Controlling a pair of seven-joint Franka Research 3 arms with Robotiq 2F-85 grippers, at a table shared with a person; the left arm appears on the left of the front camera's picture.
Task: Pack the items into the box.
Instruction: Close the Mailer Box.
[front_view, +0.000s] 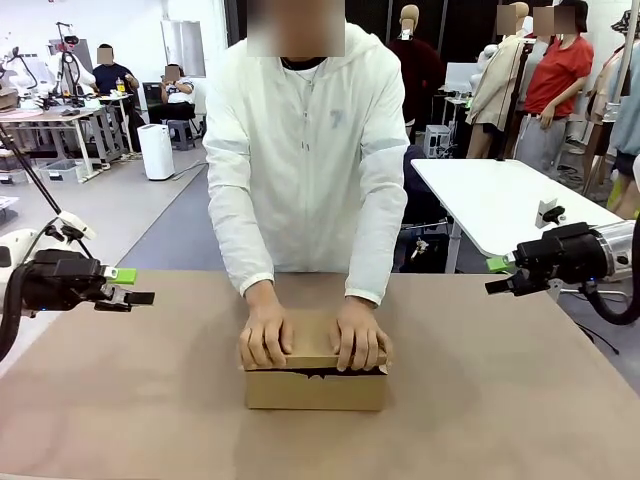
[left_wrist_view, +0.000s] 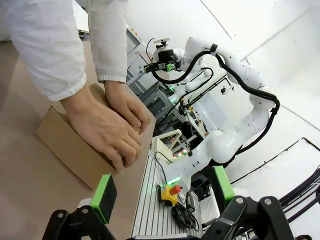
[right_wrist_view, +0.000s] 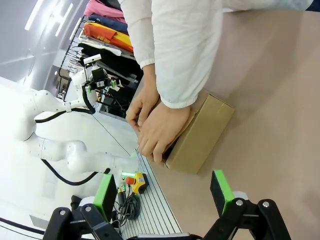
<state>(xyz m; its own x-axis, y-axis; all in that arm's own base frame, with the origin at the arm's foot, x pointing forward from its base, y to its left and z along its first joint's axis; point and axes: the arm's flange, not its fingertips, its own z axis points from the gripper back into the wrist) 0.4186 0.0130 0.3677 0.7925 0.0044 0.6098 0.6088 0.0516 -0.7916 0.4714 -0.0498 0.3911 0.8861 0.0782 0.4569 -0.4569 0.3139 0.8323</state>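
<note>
The brown cardboard box (front_view: 315, 387) sits at the table's middle near the front edge, its flap lid pressed down by both of the person's hands (front_view: 310, 340). The items are hidden. My left gripper (front_view: 130, 287) hovers open above the table's left side, well away from the box. My right gripper (front_view: 503, 275) hangs open at the right, also clear of it. In the left wrist view the box (left_wrist_view: 62, 142) lies beyond the open gripper (left_wrist_view: 162, 192). In the right wrist view the box (right_wrist_view: 202, 135) lies under the person's hands, ahead of the open gripper (right_wrist_view: 162, 192).
The brown table (front_view: 520, 400) has free room on both sides of the box. The person in a white jacket (front_view: 305, 160) stands at the far edge. A white table (front_view: 490, 200) stands behind at the right.
</note>
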